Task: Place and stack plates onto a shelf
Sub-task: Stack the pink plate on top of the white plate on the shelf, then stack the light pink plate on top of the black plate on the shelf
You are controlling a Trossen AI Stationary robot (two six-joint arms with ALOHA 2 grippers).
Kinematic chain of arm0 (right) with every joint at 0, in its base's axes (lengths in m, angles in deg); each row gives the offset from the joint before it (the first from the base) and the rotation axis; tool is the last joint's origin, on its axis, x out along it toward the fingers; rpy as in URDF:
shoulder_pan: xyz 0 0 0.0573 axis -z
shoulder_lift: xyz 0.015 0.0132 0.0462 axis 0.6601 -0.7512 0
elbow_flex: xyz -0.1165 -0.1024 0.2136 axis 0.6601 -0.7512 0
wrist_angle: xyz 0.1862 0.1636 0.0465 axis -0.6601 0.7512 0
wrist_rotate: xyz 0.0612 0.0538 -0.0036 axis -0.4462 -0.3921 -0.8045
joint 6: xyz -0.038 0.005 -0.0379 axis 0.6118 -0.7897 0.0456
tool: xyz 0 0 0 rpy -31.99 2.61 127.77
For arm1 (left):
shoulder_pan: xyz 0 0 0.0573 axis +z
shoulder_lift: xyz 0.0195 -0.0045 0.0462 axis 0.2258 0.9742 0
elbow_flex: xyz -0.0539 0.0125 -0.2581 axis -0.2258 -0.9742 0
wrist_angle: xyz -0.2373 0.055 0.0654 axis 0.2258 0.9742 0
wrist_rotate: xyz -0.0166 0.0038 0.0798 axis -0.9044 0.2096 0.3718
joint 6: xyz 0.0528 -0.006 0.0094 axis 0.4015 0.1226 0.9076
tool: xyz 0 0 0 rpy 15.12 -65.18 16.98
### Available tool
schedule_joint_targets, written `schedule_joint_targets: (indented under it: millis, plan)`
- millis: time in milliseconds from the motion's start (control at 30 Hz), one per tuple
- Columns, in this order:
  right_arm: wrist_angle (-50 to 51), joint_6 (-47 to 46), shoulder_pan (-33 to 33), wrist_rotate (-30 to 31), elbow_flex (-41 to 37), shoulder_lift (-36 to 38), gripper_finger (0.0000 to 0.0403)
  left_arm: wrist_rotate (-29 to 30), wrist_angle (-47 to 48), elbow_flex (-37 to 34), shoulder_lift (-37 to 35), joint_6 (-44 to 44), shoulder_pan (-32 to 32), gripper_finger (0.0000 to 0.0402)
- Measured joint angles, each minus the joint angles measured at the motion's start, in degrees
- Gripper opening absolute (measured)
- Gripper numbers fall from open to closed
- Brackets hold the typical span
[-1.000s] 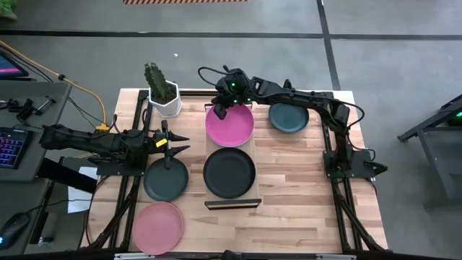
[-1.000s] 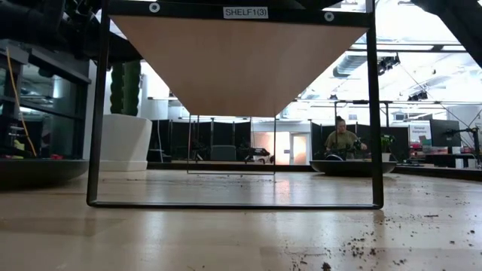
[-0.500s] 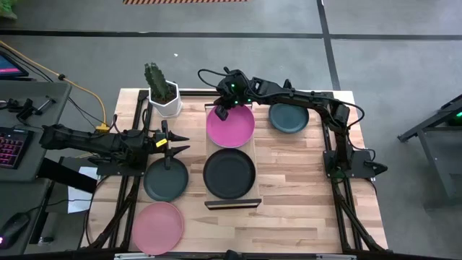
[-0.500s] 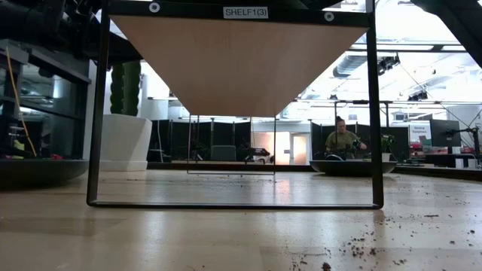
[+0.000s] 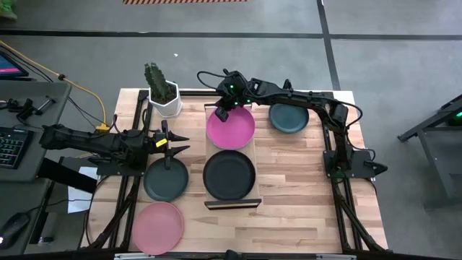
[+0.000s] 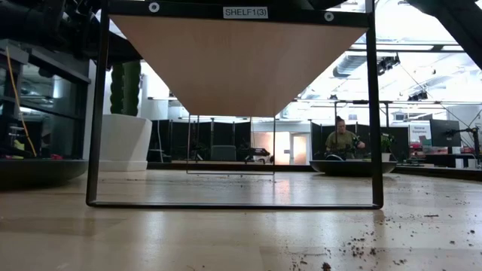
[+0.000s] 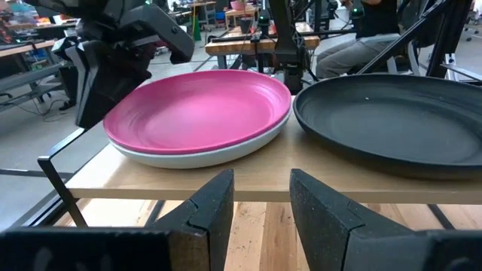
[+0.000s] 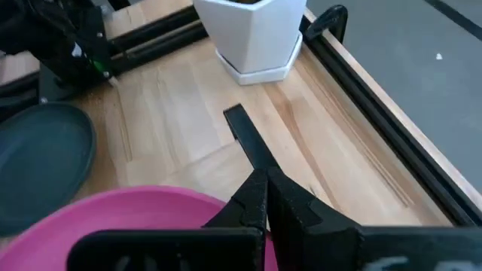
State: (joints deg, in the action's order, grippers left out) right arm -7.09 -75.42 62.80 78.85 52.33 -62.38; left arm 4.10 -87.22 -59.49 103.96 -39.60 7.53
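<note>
The right claw (image 5: 221,113), closed at the pink plate's (image 5: 231,126) rim, has nudged it a touch along the shelf (image 5: 254,176), so placement looks nearly finished

Right gripper (image 5: 221,113) reaches far across, wrist angled down, fingers (image 8: 260,202) pressed together. Left gripper (image 5: 177,142) extended level, fingers (image 7: 215,207) parted, holding nothing.

- The shelf (image 5: 232,160) is filled end to end: pink plate (image 5: 230,126) at the far end, dark plate (image 5: 229,174) at the near.
- The right hand (image 5: 221,113) sits at the pink plate's far-left rim, with the plant pot (image 5: 165,103) close beside.
- Bare tabletop (image 5: 296,180) lies right of the shelf.
</note>
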Motion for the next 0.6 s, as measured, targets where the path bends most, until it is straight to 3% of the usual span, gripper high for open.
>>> schedule_joint_targets:
  millis: [267, 467, 600]
  plan:
    - [-2.38, 1.61, 0.41, -0.69, 0.24, 2.36, 0.0000, 1.27, 0.00, 0.00, 0.00, 1.03, -0.02, 0.0120]
    - [9.44, 6.64, 0.68, 0.70, -0.65, 8.22, 0.0000, 1.33, 0.17, 0.00, 0.02, 1.45, -0.02, 0.0120]
    - [12.64, 8.02, 0.59, 5.49, -7.67, 14.27, 0.0000, 1.38, 0.25, 0.00, 0.01, 1.44, -0.03, 0.0120]
